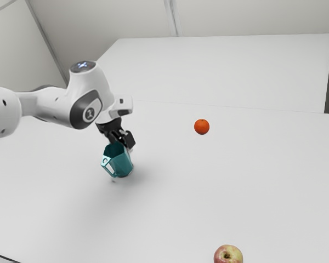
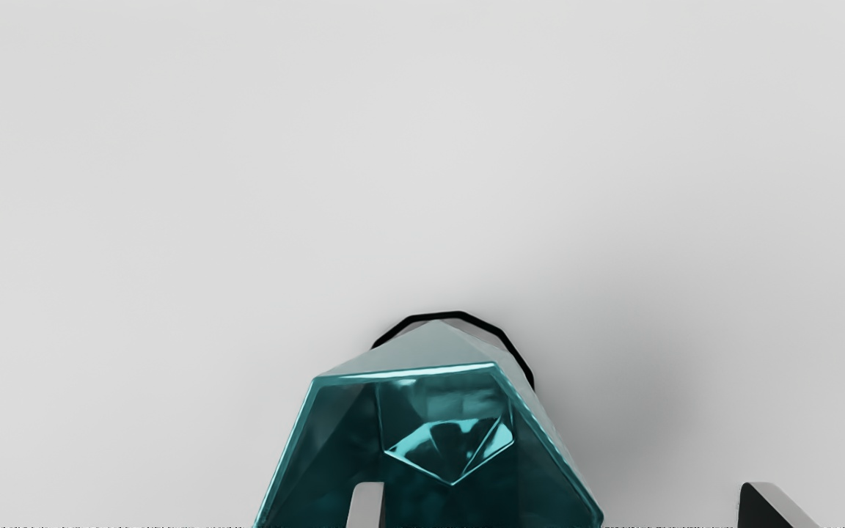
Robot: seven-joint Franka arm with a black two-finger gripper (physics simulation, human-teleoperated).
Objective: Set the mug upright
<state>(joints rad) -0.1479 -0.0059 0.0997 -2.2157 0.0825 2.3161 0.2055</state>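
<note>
The claw (image 1: 124, 143) gapes wide, gripping nothing, at a glossy, faceted, teal mug (image 1: 119, 161).

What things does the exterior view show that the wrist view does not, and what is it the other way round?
Exterior view: the orange, the apple and the white arm.
Wrist view: the inner bottom of the mug.
Both: the mug, the table and the black pincer.

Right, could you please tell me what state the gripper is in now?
Gripper: open, fingers wide apart, one over the mouth of the mug, the other beyond its rim.
</note>
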